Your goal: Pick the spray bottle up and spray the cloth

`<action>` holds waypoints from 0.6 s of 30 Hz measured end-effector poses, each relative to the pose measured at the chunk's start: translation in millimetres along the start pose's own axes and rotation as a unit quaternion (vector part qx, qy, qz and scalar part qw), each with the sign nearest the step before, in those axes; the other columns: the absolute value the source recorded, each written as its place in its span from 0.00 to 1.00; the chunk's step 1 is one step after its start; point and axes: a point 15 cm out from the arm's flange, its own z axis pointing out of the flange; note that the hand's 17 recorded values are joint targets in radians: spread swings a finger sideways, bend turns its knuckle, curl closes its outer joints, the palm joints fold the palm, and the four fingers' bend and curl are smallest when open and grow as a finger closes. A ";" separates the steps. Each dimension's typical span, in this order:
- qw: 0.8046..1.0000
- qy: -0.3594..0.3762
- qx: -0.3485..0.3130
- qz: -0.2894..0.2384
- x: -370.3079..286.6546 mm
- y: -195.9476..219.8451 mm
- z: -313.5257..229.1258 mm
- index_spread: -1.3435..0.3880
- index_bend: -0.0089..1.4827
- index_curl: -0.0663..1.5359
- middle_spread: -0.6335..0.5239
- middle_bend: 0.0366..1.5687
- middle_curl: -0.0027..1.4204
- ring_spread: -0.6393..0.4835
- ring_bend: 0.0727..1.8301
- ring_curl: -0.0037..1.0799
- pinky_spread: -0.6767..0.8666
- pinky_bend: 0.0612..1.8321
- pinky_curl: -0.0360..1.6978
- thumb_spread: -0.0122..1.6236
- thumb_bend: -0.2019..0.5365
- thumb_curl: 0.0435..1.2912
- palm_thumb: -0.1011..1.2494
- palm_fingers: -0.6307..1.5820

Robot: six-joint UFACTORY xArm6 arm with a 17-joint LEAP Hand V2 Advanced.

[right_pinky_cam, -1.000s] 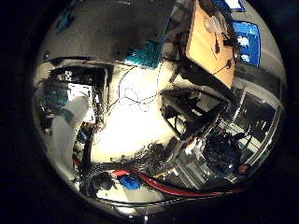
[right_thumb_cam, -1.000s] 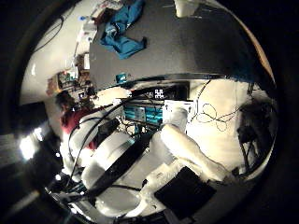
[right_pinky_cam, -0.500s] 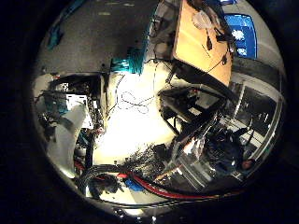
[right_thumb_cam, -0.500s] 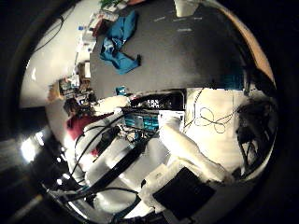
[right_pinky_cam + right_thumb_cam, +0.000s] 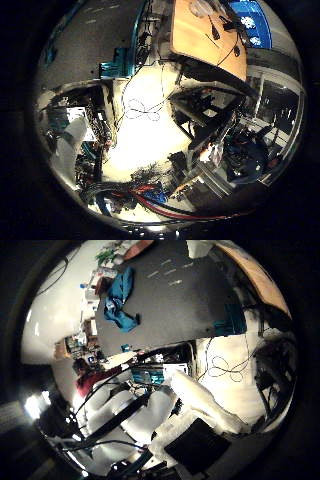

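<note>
A crumpled blue cloth lies on the dark grey table, near one end, in the right thumb side palm view. Several small things, one of them green, lie past the cloth at the table's edge; I cannot tell whether the spray bottle is among them. The white arm reaches in below the table.
Flat teal patches lie at the table's edge in the right little finger side palm view. A wooden desk stands beside the table. Black frames and red and black leads lie on the pale floor.
Both pictures have swung, so the camera has moved with the hand; more of the table top shows now. The cloth and the small things lie where they were.
</note>
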 end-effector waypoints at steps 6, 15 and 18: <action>1.000 -0.005 -0.004 -0.003 3.1 0.9 4.1 0.54 0.13 0.26 0.58 0.10 0.21 0.73 0.07 0.20 0.69 0.08 0.20 0.71 0.25 0.19 0.54 0.38; 1.000 -0.007 -0.007 -0.010 0.1 -0.4 5.7 0.54 0.14 0.26 0.58 0.10 0.21 0.73 0.07 0.19 0.69 0.08 0.20 0.71 0.25 0.19 0.54 0.38; 1.000 -0.006 -0.007 -0.014 -2.1 -2.6 4.7 0.54 0.13 0.26 0.58 0.10 0.21 0.73 0.07 0.19 0.69 0.08 0.20 0.71 0.25 0.19 0.54 0.38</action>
